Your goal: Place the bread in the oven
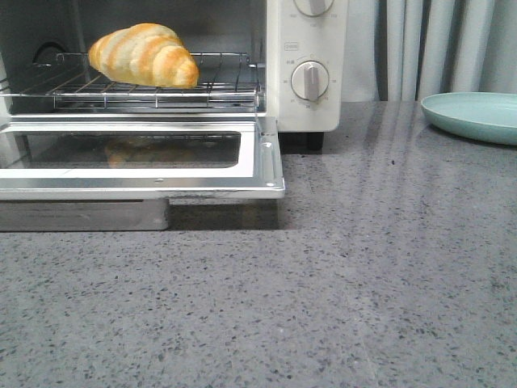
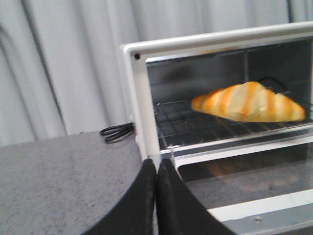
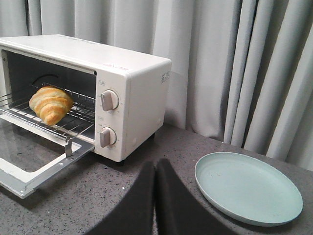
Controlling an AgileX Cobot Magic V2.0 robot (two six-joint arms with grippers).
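The bread (image 1: 145, 55), a golden-orange croissant roll with cream stripes, lies on the wire rack (image 1: 218, 85) inside the cream-white oven (image 1: 307, 109). The oven's glass door (image 1: 137, 158) hangs open, flat over the counter. The bread also shows in the left wrist view (image 2: 249, 102) and the right wrist view (image 3: 50, 104). My left gripper (image 2: 156, 164) is shut and empty, near the oven's left front corner. My right gripper (image 3: 155, 166) is shut and empty, over the counter between the oven and the plate. Neither gripper shows in the front view.
A light teal plate (image 1: 477, 115) sits empty at the back right, also in the right wrist view (image 3: 247, 188). A black cord (image 2: 116, 131) lies coiled left of the oven. Grey curtains hang behind the speckled grey counter (image 1: 323, 291).
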